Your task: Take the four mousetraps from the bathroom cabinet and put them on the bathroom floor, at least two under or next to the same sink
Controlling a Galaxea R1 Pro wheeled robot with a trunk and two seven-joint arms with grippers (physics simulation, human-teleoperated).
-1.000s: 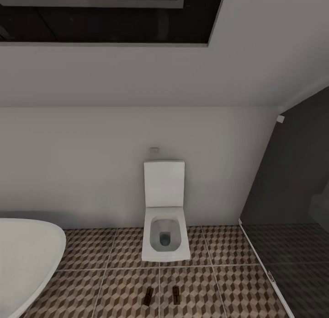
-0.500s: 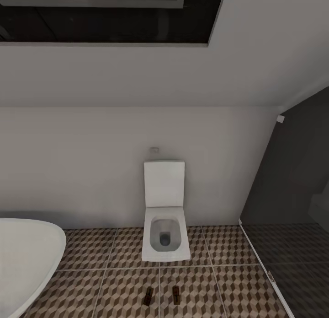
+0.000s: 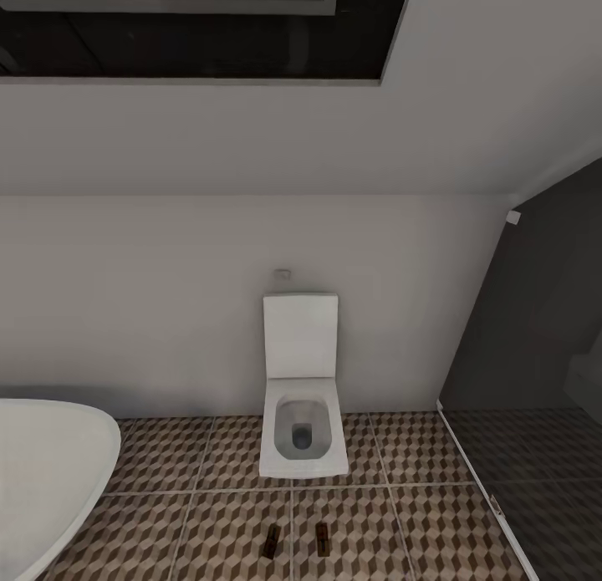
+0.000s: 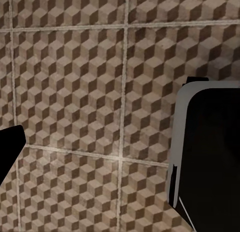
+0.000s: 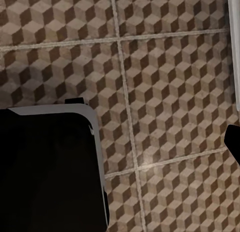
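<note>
Two mousetraps (image 3: 270,542) (image 3: 322,539) side by side on the bathroom floor (image 3: 209,531) before one toilet (image 3: 303,430); jaw state of both grippers untellable

The head view looks forward and slightly down from standing height toward a plain white back wall (image 3: 167,297), well back from a white square-bowled toilet (image 3: 303,430) at lower centre of the frame. The brown, beige and white cube-patterned tiled floor (image 3: 226,531) crosses the bottom of the frame. Both wrist views face almost straight down, close over the same cube-patterned floor (image 4: 75,91) (image 5: 170,81), its pale grout lines crossing each frame. This floor is the part all three views share.
</note>
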